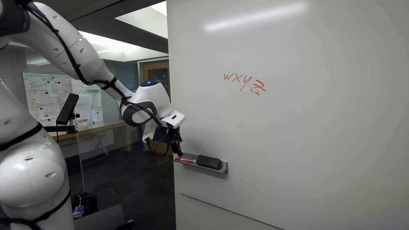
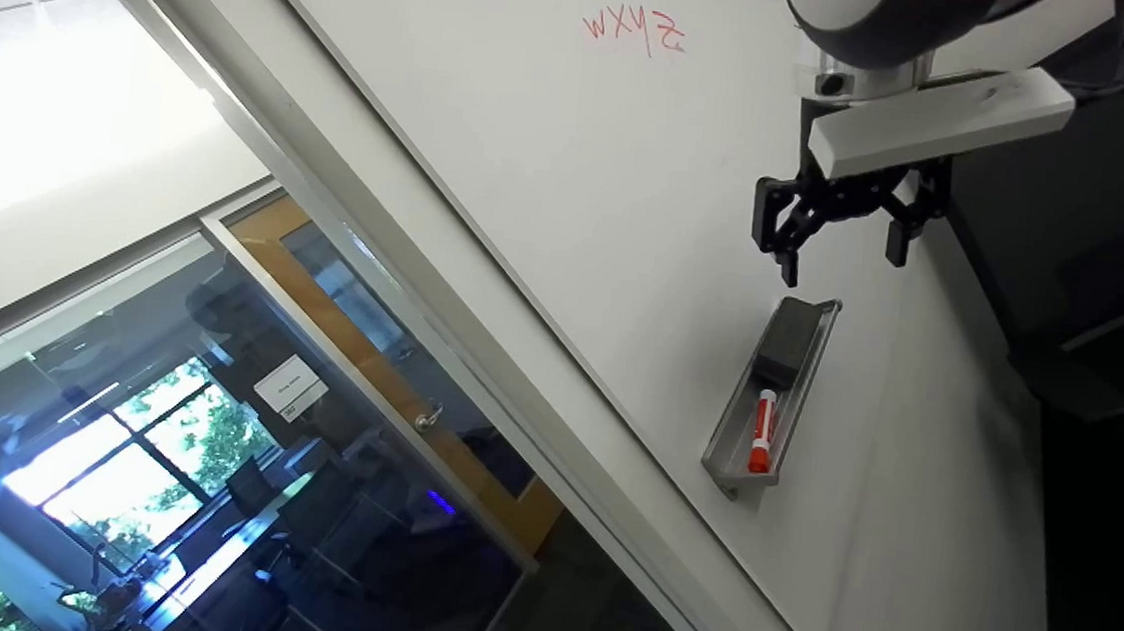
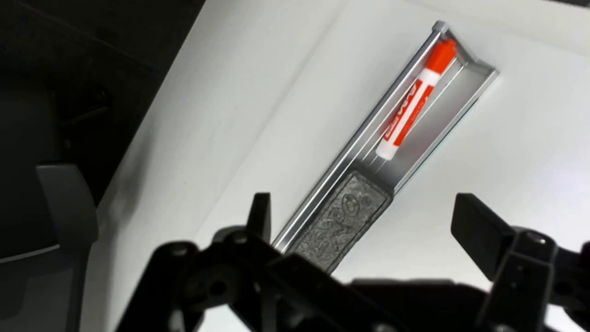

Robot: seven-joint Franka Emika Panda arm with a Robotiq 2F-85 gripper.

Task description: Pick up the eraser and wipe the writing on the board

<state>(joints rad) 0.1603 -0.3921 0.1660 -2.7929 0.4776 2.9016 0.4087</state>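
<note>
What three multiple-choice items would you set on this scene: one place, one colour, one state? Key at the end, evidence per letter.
1. Where is the eraser?
A) In the tray, along with the marker
B) Outside the tray
C) On top of the marker

2. What colour is the writing?
A) Blue
B) Green
C) Red

3. How does the end effector stand?
A) Shut, empty
B) Open, holding nothing
C) Shut on the eraser

Key:
1 A: the wrist view shows eraser and marker lying within the tray's walls.
2 C: red letters show in both exterior views.
3 B: in an exterior view its jaws stand apart with nothing between them.
</note>
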